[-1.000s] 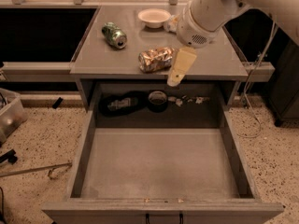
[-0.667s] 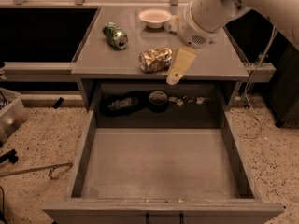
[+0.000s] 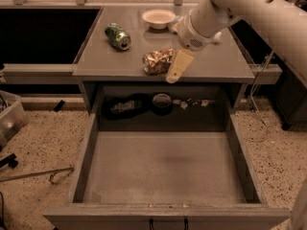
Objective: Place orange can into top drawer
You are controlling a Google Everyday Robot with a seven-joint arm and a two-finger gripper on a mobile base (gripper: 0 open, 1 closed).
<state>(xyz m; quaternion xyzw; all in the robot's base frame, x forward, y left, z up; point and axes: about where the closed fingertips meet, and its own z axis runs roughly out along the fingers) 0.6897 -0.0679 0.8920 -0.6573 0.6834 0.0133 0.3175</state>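
The orange can (image 3: 156,61), dented and shiny, lies on its side near the front edge of the grey countertop (image 3: 216,63). My gripper (image 3: 175,67) hangs from the white arm (image 3: 225,8) that comes in from the upper right, and it sits just to the can's right, raised above the countertop. The top drawer (image 3: 163,169) is pulled fully open below the counter. Its flat grey floor holds nothing, and its dark handle (image 3: 168,222) shows at the bottom edge.
A green can (image 3: 118,36) lies at the back left of the countertop and a white bowl (image 3: 159,18) stands at the back. The dark recess (image 3: 163,103) behind the drawer holds a bottle and small clutter. A plastic bin (image 3: 7,121) and loose tools lie on the floor at left.
My gripper has shifted a little to the left, closer to the orange can. The can and the drawer have not moved.
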